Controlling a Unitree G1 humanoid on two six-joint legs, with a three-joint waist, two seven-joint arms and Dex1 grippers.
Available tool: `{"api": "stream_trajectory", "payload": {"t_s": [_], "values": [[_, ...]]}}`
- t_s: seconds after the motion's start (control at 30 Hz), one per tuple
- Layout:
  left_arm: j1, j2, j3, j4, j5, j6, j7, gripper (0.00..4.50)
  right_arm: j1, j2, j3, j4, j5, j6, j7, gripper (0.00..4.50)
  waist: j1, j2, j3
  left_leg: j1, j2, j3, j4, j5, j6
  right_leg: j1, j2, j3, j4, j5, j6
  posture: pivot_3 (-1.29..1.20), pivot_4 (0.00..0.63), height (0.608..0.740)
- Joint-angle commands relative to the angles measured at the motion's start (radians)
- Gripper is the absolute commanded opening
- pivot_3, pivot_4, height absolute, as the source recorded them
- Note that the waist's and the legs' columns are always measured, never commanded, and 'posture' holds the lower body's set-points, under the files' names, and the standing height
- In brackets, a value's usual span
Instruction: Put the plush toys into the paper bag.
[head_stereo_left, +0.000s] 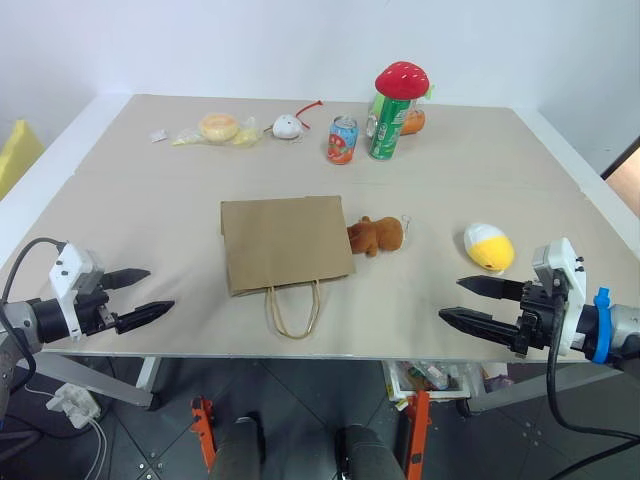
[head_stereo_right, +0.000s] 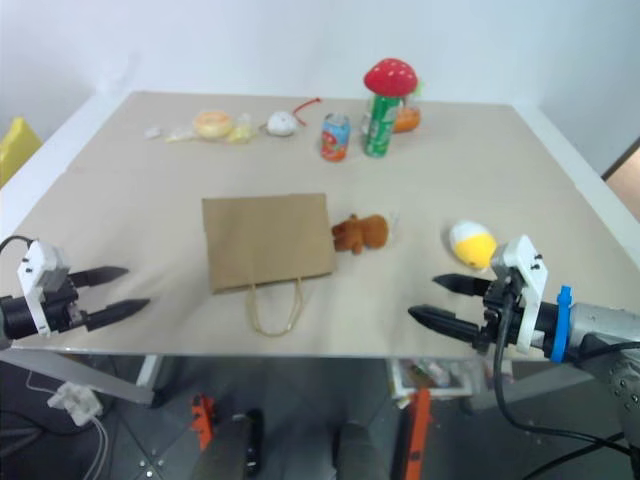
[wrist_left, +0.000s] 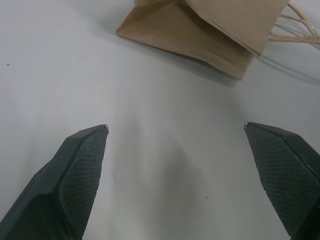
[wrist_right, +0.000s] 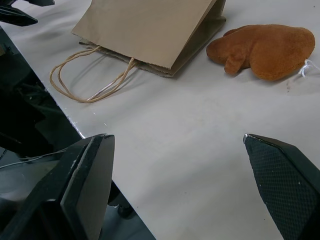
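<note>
At table centre: paper bag lies flat, handles toward near edge. Brown plush toy outside, touching bag's 3 o'clock edge. Yellow-and-white plush toy well apart, further toward 3 o'clock. 0 of 2 toys bagged; judged: task barely begun. Left gripper at 8 o'clock, right gripper at 4 o'clock: both spread wide, holding nothing, over near table edge.
</note>
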Motion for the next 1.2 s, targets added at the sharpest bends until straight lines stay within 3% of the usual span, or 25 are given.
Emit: {"api": "stream_trajectory", "payload": {"t_s": [0.03, 0.27, 0.43, 0.5, 0.63, 0.87, 1.2], "values": [[-0.013, 0.022, 0.024, -0.066, -0.027, 0.02, -0.001, 4.5, -0.015, -0.014, -0.016, -0.02, 0.013, -0.002, -0.011, 4.45, 0.0, 0.0, 0.0, 0.0, 0.0, 0.0, 0.0, 0.0, 0.0, 0.0, 0.0, 0.0, 0.0, 0.0, 0.0, 0.0, 0.15, 0.74], [-0.225, 0.002, -0.088, -0.156, -0.172, 0.051, -0.193, 4.5, -0.032, -0.039, 0.026, -0.049, 0.02, 0.004, 0.003, 4.45, 0.002, 0.0, 0.0, 0.0, -0.001, 0.0, 0.001, 0.0, 0.0, 0.001, 0.0, -0.001, 0.0, 0.0, 0.0, 0.0, 0.15, 0.74], [-0.342, -0.026, -0.354, -0.151, 0.071, -0.333, -0.42, 4.5, -0.113, -0.031, 0.147, -0.194, 0.115, 0.061, -0.009, 4.45, 0.0, 0.001, 0.0, 0.0, -0.001, 0.0, 0.001, 0.0, 0.0, 0.002, 0.001, 0.0, 0.0, 0.0, 0.0, 0.0, 0.15, 0.74], [-0.414, -0.099, -0.426, -0.087, 0.131, -0.495, -0.462, 4.5, -0.14, -0.015, 0.19, -0.212, 0.106, 0.062, -0.034, 4.45, 0.0, 0.001, -0.001, 0.0, 0.0, 0.0, 0.001, 0.0, 0.001, 0.004, 0.002, 0.001, 0.0, 0.001, 0.001, 0.0, 0.15, 0.74], [-0.514, -0.121, -0.576, 0.036, 0.199, -0.7, -0.481, 4.5, -0.152, 0.003, 0.225, -0.216, 0.092, 0.059, -0.068, 4.45, 0.005, 0.001, -0.001, 0.0, 0.0, -0.002, 0.001, 0.001, 0.002, 0.005, 0.005, 0.001, 0.0, -0.001, 0.002, 0.0, 0.15, 0.74], [-0.648, -0.17, -0.697, 0.267, 0.224, -0.939, -0.481, 4.5, -0.114, 0.011, 0.198, -0.255, 0.124, 0.071, -0.125, 4.45, 0.006, 0.001, -0.001, -0.003, 0.0, -0.002, 0.007, 0.001, 0.002, 0.006, 0.005, 0.002, 0.0, 0.001, 0.003, 0.0, 0.15, 0.74], [-0.705, -0.257, -0.712, 0.33, 0.191, -0.931, -0.481, 4.5, -0.098, 0.017, 0.195, -0.279, 0.152, 0.074, -0.175, 4.45, 0.005, 0.001, -0.001, -0.002, 0.001, -0.002, 0.009, 0.002, 0.004, 0.008, 0.005, 0.002, 0.0, 0.002, 0.004, 0.0, 0.15, 0.74]]}}
